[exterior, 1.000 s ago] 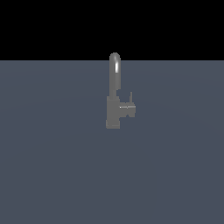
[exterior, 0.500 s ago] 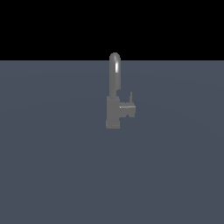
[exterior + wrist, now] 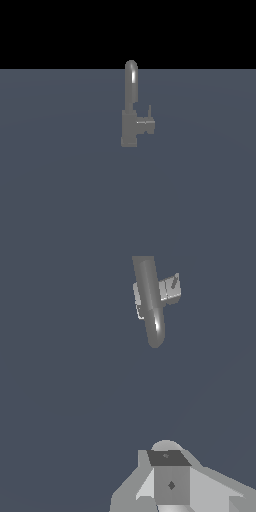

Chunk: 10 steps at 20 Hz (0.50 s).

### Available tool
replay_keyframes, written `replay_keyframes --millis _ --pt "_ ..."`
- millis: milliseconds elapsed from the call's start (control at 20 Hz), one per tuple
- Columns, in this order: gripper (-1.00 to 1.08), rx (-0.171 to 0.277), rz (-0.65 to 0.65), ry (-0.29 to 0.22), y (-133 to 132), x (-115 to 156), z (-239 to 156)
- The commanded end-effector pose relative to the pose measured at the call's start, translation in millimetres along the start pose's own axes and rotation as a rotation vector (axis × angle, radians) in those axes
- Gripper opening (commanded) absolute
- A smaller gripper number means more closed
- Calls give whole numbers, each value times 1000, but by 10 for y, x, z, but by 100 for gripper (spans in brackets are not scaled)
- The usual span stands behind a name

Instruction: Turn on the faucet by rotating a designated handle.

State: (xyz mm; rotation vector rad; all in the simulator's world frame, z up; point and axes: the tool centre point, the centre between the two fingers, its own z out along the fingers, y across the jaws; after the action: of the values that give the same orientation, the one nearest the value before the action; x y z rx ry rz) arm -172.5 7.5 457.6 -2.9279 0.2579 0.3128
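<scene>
The faucet (image 3: 129,131) is a dull grey tap with a blocky body and a tall arched spout (image 3: 131,85). It stands on a flat blue-grey surface. Its handle (image 3: 145,122) is a short stub pointing toward the exterior view's right, with a thin upright lever (image 3: 149,111) at its end. The wrist view looks down on the faucet (image 3: 150,296) and its handle (image 3: 170,288) from above. My gripper (image 3: 170,478) shows only in the wrist view, well apart from the faucet. Its fingers read as one block with no gap, and they hold nothing. No part of the arm appears in the exterior view.
A flat blue-grey floor (image 3: 60,190) spreads around the faucet on all sides, under a black background. No other objects are in view.
</scene>
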Motion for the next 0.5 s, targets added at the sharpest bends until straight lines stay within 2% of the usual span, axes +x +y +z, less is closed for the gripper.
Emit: replay_keyframes --millis 0,450 --pt "-100 32 33 -33 -8 152 4" --pt "-100 151 153 -155 2 700 58"
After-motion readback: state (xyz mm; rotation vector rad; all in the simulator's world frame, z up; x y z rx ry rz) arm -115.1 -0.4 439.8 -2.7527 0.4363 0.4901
